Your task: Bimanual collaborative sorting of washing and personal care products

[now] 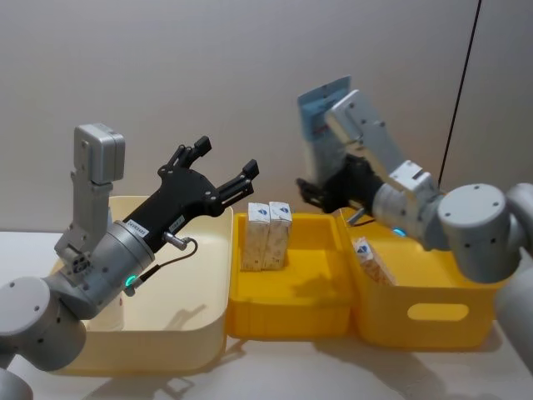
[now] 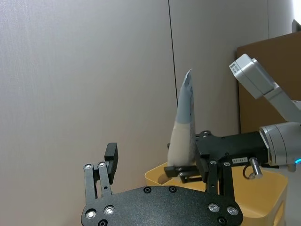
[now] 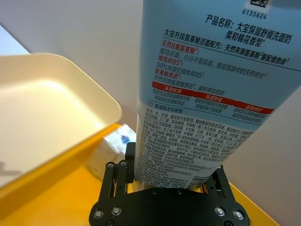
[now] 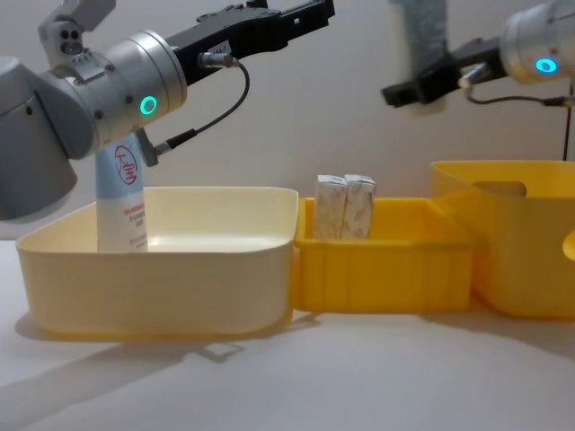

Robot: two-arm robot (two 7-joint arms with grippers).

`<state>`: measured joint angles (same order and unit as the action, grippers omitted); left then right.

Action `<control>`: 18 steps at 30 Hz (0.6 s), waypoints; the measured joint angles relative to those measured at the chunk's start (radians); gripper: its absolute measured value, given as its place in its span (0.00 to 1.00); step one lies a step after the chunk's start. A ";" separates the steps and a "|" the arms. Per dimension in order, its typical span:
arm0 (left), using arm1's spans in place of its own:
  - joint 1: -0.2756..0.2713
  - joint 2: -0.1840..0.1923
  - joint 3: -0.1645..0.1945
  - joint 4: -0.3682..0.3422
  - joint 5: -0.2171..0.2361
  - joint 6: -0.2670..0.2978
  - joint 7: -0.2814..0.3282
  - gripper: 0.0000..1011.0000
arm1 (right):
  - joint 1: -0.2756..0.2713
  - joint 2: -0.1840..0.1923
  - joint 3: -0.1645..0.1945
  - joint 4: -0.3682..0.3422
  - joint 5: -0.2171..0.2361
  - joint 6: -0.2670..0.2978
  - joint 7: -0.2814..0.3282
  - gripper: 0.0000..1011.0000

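— Cream plastic at nine o'clock: what sits in that bin (image 1: 208, 275)?
— One pale-blue tube (image 4: 121, 193) stands upright at its left end, red round logo facing out. The left gripper (image 1: 226, 171) hangs above the bin, fingers spread wide, nothing between them.
— And at six o'clock?
— A low yellow tray (image 1: 287, 308) touching the cream bin. Two white cartons (image 1: 267, 235) stand upright side by side at its back, touching each other.
— Towards three o'clock?
— A taller yellow bin (image 1: 425, 312) with a handle slot, touching the tray. Another carton (image 1: 372, 260) leans tilted inside it.
— The right gripper?
— The right gripper (image 3: 169, 181) is raised above the seam between tray and tall bin, jaws clamped on the lower end of a second tube (image 1: 323, 125), which is held upright, crimped end at twelve o'clock.
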<state>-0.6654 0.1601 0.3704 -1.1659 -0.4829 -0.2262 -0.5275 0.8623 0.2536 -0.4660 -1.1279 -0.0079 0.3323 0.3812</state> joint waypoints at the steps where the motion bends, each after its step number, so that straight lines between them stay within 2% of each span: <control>1: 0.000 0.000 0.000 0.000 0.000 0.000 0.000 0.99 | 0.003 0.007 0.006 0.000 -0.004 0.015 -0.004 0.65; 9: 0.000 0.000 0.000 0.000 0.000 0.000 0.000 0.99 | 0.032 0.040 0.027 0.016 -0.018 0.110 -0.005 0.65; 12: 0.000 0.000 0.000 0.000 0.000 0.000 0.000 0.99 | 0.054 0.053 0.030 0.035 -0.024 0.160 0.013 0.65; 18: 0.000 0.000 0.000 0.000 0.000 0.000 0.000 0.99 | 0.089 0.068 0.030 0.073 -0.029 0.221 0.050 0.65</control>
<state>-0.6655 0.1600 0.3705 -1.1659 -0.4829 -0.2262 -0.5275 0.9517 0.3213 -0.4361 -1.0549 -0.0371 0.5535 0.4314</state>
